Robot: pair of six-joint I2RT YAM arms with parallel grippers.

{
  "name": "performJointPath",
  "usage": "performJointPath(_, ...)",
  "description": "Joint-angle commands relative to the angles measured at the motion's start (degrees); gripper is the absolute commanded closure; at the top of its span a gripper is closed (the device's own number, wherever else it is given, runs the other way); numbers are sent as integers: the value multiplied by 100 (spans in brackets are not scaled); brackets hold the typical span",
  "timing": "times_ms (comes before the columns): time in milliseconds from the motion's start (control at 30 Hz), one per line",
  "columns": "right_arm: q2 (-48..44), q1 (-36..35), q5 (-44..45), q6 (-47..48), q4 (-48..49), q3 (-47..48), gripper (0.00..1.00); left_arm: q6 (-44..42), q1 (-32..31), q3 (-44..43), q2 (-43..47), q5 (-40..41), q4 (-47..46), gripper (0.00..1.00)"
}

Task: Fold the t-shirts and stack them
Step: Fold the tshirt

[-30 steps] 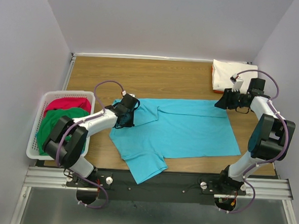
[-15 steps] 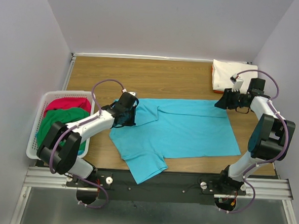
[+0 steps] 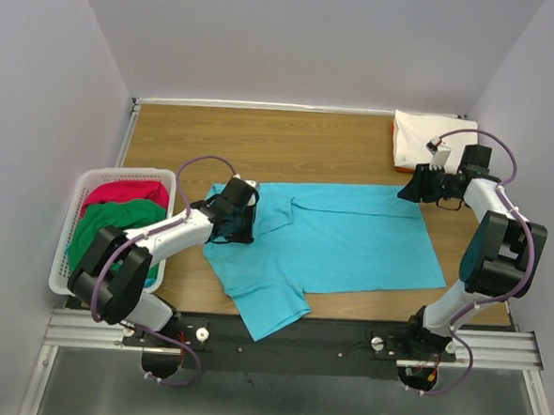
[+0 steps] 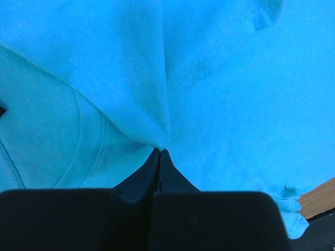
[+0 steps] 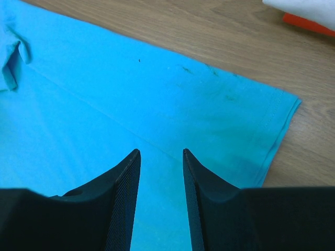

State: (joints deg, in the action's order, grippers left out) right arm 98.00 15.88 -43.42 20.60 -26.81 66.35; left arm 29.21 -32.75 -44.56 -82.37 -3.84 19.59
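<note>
Only left wrist view shows left hand (image 4: 160,153) pinching turquoise tee (image 4: 241,110).

Nothing can be read in the overhead view, be it text, label, brand, number or sign. The two wrist views are the same, with no legible mark on anything they show.
</note>
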Motion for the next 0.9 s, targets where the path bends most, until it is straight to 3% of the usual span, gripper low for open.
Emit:
performJointPath(0,53,38,-70,49,-114,-78,55,50,-38,26,186,-214,44,96)
performJointPath(33,53,47,-70,58,-123,-78,55,41,-38,26,203,-223,36,95)
performJointPath(133,62,38,-61,67,-123,-87,55,41,-38,61,273,-372,-52,75)
performJointPath(267,79,47,-9,84,-123,-87,55,-99,-21,87,492,-1195,-472,56)
performJointPath(367,114,38,44,102,-123,-78,55,-345,84,-88,757,-1471,-650,48)
performJointPath(500,193,38,263,146,-114,36,55,-636,567,-624,915,-875,-720,36)
performJointPath(533,220,38,316,163,-114,123,55,-662,716,-633,872,-751,-807,27)
performJointPath(700,685,38,931,190,-123,633,50,-374,2130,-615,-14,-1294,-1467,29)
performJointPath(867,1458,38,1607,102,-114,1239,44,-425,2317,-896,-1175,-1383,-1704,35)
